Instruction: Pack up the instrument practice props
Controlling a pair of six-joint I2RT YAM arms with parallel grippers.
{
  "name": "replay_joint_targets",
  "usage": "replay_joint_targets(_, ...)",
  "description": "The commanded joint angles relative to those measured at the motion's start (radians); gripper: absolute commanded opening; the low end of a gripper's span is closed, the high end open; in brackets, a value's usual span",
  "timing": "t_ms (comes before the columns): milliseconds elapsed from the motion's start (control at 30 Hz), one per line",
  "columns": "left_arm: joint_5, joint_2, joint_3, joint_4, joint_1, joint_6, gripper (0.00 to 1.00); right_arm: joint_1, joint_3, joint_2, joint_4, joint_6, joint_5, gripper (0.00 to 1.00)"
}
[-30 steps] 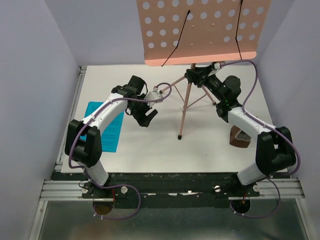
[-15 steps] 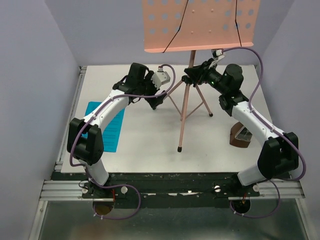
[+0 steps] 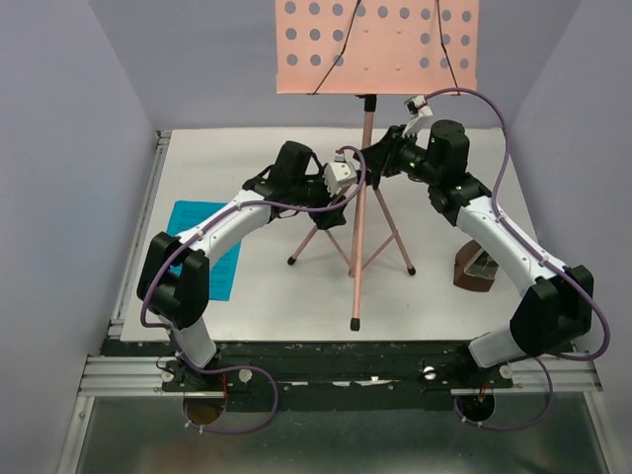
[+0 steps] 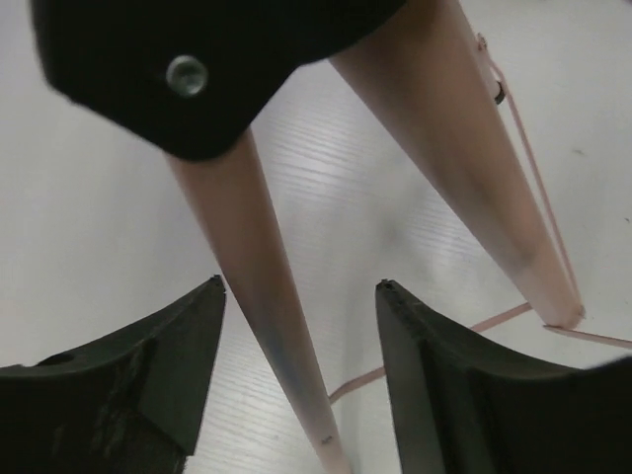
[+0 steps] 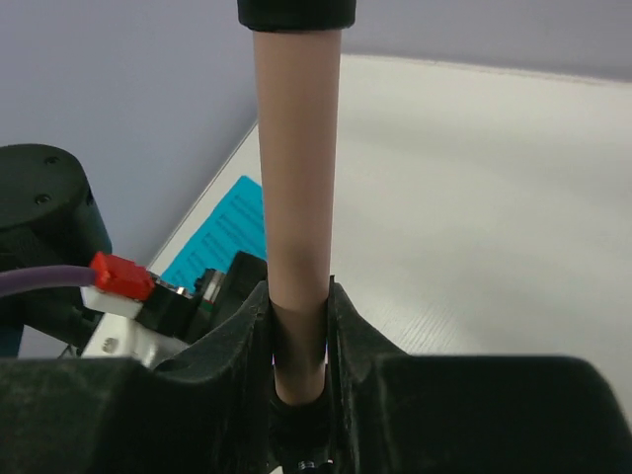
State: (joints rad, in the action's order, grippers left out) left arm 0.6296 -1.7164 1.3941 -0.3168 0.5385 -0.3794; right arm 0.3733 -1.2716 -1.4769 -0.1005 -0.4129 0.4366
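Note:
The pink music stand stands upright on the white table, its perforated desk [image 3: 375, 44] at the back and its tripod legs [image 3: 380, 252] spread. My right gripper [image 3: 380, 160] is shut on the pole [image 5: 296, 178], which runs up between its fingers [image 5: 299, 296]. My left gripper [image 3: 336, 209] is low at the tripod, open, and one pink leg [image 4: 262, 316] passes between its fingers [image 4: 301, 286] with a gap on each side. A bright blue sheet [image 3: 212, 259] lies flat at the left, partly under my left arm. The dark-brown wedge block [image 3: 474, 269] sits at the right beside my right arm.
Lavender walls close in the table [image 3: 267, 296] on the left, right and back. A metal rail [image 3: 146, 217] runs along the left edge. The blue sheet [image 5: 222, 232] also shows past my left arm in the right wrist view.
The stand has swung from tilted to upright and its legs have spread. My left gripper moved right, from mid-table to the tripod legs. My right gripper shifted left and toward the front with the pole.

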Motion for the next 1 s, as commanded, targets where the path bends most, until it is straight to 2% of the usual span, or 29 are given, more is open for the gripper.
replay_joint_targets(0,0.025,0.047,-0.04,-0.024,0.014,0.017,0.64,0.03,-0.129,0.047,-0.099,-0.056,-0.03,0.0)
replay_joint_targets(133,0.038,0.142,-0.09,-0.108,0.012,-0.022,0.34,0.03,-0.132,0.018,-0.009,-0.073,-0.125,0.0)
replay_joint_targets(267,0.081,0.212,-0.161,-0.197,0.012,-0.067,0.17,0.032,-0.1,-0.028,0.007,-0.099,-0.124,0.0)
replay_joint_targets(333,0.081,0.216,-0.182,-0.22,0.008,-0.065,0.0,0.044,-0.088,-0.058,0.005,-0.095,-0.127,0.0)
replay_joint_targets(500,0.104,0.21,-0.221,-0.186,0.002,-0.01,0.0,0.055,-0.058,-0.135,0.016,-0.107,-0.119,0.0)
replay_joint_targets(667,0.107,0.163,-0.221,-0.11,0.002,0.106,0.0,0.061,-0.035,-0.198,0.025,-0.113,-0.127,0.0)
replay_joint_targets(967,-0.016,0.057,-0.205,0.015,0.001,0.321,0.0,0.111,0.018,-0.284,0.056,-0.15,-0.111,0.0)
